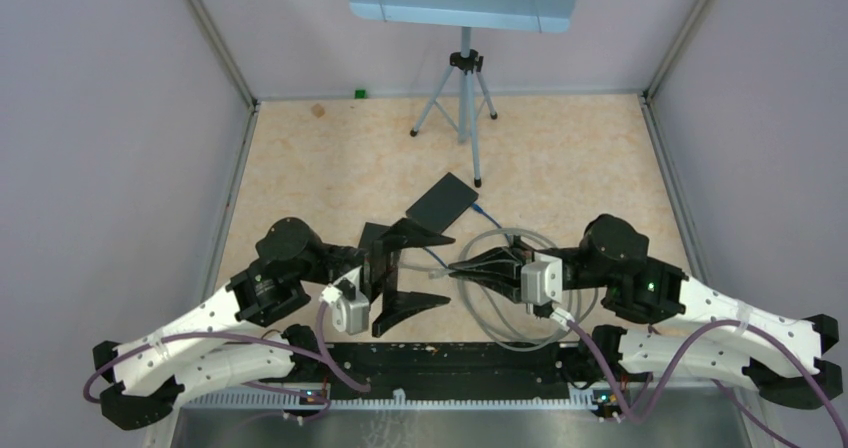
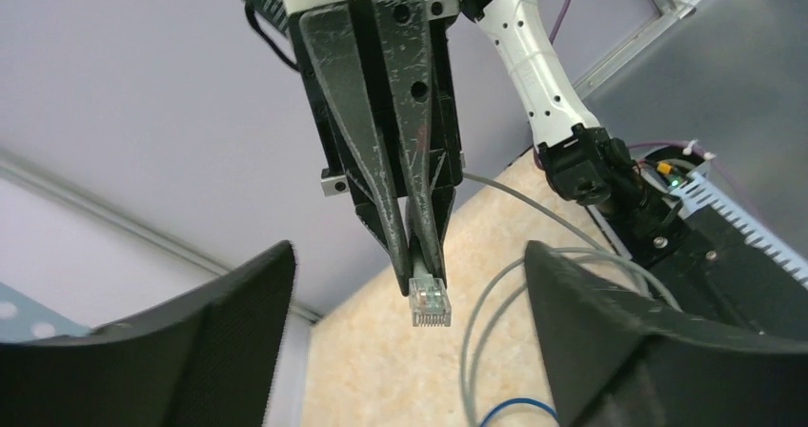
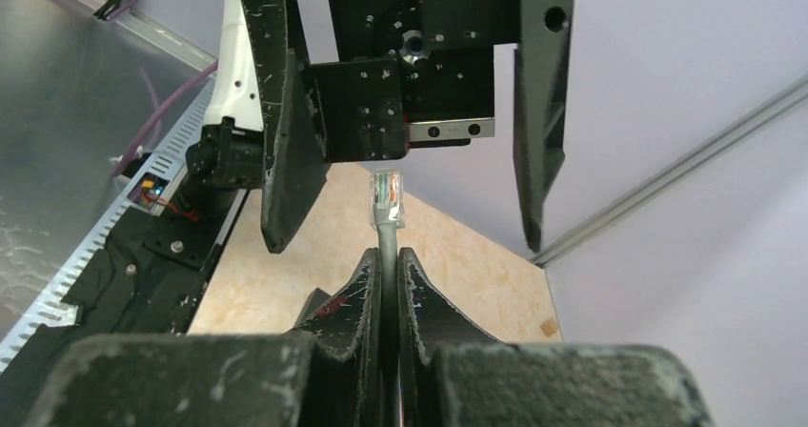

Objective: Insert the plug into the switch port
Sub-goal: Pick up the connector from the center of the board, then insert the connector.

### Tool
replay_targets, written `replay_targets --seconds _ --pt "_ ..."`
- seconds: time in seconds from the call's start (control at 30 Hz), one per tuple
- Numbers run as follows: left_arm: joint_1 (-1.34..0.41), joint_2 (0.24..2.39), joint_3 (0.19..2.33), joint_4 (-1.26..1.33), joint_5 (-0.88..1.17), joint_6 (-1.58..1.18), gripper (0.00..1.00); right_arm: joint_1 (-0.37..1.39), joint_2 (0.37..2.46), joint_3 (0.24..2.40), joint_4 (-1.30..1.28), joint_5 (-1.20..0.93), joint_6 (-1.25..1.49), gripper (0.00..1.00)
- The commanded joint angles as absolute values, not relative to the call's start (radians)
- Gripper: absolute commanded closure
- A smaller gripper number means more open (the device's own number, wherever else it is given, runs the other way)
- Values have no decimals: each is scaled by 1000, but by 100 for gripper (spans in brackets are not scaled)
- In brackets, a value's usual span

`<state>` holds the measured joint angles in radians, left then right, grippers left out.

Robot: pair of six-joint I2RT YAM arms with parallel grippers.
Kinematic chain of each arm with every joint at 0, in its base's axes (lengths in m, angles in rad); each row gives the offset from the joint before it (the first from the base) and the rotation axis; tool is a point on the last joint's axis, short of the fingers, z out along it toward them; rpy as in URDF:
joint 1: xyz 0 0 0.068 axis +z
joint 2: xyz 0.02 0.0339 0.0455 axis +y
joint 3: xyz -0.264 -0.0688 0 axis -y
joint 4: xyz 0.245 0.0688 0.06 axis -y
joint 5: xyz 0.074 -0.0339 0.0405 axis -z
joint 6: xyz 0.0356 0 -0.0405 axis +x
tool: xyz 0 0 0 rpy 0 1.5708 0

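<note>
The right gripper (image 2: 420, 260) pinches the grey cable (image 3: 389, 241) just behind the plug (image 2: 430, 303), holding it off the table (image 1: 560, 158) between the left gripper's (image 1: 447, 268) widely spread jaws, so the carry seems in hand, and next the plug needs lining up with a port on the switch (image 1: 441, 200) beyond.

Three cameras, one shared spot

The top camera is looking steeply down from far, above the near edge of the table (image 1: 560, 168). The wrist cameras are facing each other from very near: the left one is looking past its own fingers at the right gripper (image 2: 420, 273), the right one at the left gripper (image 3: 408, 241). Both are sharing the plug (image 3: 386, 196).
</note>
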<state>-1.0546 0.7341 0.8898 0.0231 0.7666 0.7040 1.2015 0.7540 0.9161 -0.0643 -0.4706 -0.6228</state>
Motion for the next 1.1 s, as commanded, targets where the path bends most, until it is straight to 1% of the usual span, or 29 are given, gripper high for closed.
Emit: replay_targets --seconds 0.0,0.07,0.17,0.23,0.3,0.37,0.43,0.53,0.6,0.67,0.73,0.83,0.87,0.93,0.97,1.07 --pt "-1057 740 883 128 676 595 1 1209 764 940 -39 -424 -575 100" --pt "-1056 744 877 140 628 560 1 1209 772 944 -48 -383 -562 100" --pt "-1056 745 850 181 537 504 1 1207 783 936 -31 -231 -525 100" --pt "-1055 730 821 214 453 463 1 1182 788 923 -33 -169 -522 100" --pt "-1051 713 777 271 314 388 1 1124 796 906 -26 -130 -492 100" --pt "-1025 711 746 292 180 305 1 1009 807 881 -10 -121 -411 100" --pt "-964 712 720 291 219 242 1 906 822 850 40 -129 -317 100" --pt "-790 727 683 331 360 83 1 790 868 801 90 -140 -203 100" --pt "-663 769 667 367 468 -37 1 754 911 767 124 -125 -159 100" --pt "-574 841 658 404 535 -128 1 742 960 741 148 -111 -163 100" --pt "-530 921 665 411 535 -181 1 741 1011 731 143 -65 -193 100" --pt "-509 1042 681 412 486 -204 1 722 1088 710 166 21 -227 100" --pt "-502 1078 685 418 464 -217 1 704 1117 707 176 11 -216 100" --pt "-481 1148 688 455 437 -270 1 651 1174 691 243 -139 -168 100" --pt "-471 1178 679 495 431 -293 1 635 1200 667 315 -193 -131 100" --pt "-444 1279 661 615 414 -346 1 629 1317 621 474 -253 -81 100"
